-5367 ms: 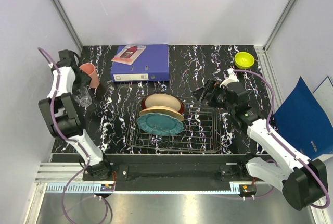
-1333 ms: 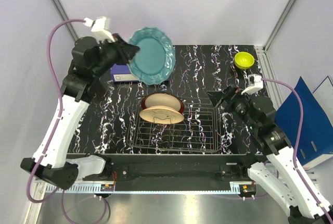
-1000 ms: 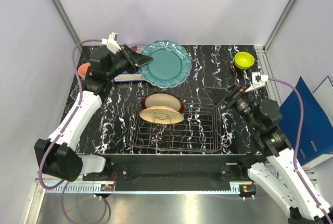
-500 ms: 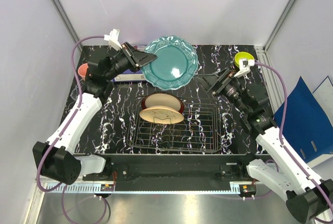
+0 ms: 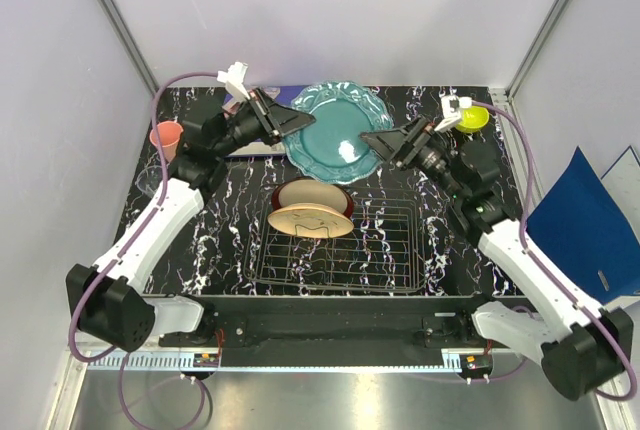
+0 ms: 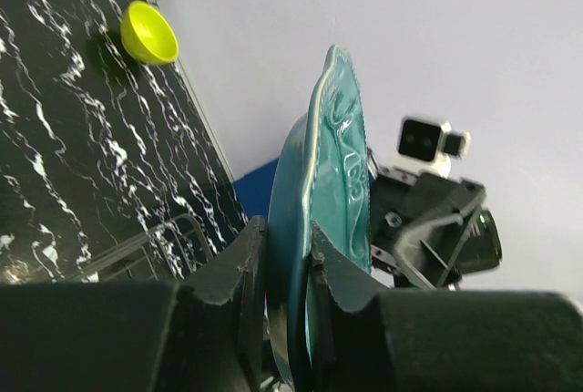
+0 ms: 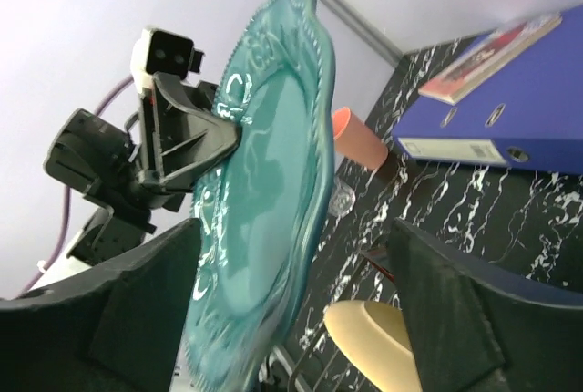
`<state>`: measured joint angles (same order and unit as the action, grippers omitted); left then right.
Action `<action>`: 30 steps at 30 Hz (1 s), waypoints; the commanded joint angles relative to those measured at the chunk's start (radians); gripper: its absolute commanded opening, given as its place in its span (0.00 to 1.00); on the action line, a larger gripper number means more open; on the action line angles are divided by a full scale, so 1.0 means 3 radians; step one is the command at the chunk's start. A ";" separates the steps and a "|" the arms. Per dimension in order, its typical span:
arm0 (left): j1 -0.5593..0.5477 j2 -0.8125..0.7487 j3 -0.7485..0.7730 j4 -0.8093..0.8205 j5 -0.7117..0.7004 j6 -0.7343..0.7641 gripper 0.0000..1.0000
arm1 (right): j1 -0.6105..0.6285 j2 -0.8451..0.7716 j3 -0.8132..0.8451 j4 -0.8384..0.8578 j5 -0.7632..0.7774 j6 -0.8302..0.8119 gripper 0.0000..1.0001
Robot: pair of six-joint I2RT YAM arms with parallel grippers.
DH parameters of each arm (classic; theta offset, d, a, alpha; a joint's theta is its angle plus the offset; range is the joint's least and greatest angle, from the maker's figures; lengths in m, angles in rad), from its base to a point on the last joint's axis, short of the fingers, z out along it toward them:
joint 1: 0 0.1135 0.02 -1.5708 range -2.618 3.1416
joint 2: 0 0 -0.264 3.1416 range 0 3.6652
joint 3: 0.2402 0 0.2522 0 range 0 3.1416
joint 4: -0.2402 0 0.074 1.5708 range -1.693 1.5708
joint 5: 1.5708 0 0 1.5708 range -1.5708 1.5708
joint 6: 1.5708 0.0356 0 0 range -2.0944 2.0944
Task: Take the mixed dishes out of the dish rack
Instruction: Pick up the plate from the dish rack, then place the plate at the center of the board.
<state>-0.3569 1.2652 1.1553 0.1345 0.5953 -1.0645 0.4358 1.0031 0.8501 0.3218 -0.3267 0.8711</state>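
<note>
One teal plate (image 5: 335,140) aloft, left jaws pinching its rim, right jaws spread opposite.

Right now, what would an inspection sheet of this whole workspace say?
Surface: black marbled tabletop.
Job's things: teal plate held in the air; cream-yellow plate and red-rimmed plate lean in the dish rack; yellow-green bowl, pink cup and glass tumbler are on the table.
Clutter: blue binder with a booklet on top.
Grippers: left gripper clamps the plate's rim; right gripper is open around the opposite rim.
Cables: purple cables loop along both arms, clear of the dishes.
Surroundings: pale walls; blue folder beyond the right edge.
</note>
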 commanded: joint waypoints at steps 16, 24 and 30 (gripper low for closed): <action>0.0054 -0.0183 0.0204 0.0473 -0.0193 0.0082 0.79 | -0.0041 0.0159 0.0464 -0.0253 0.0132 -0.0295 0.00; 0.0499 -0.1000 -0.0465 0.0212 -0.1197 -0.0016 0.99 | -0.0547 0.0404 0.0740 -0.0367 0.0256 -0.0148 0.00; 0.0525 -0.1103 -0.0491 -0.0045 -0.1171 0.0133 0.99 | -0.1115 0.1180 0.1215 -0.0142 0.0000 0.0296 0.00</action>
<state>-0.2016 0.9360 1.0317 0.1287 0.2817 -1.0439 0.1921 1.2568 1.0542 0.0711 -0.2924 0.8276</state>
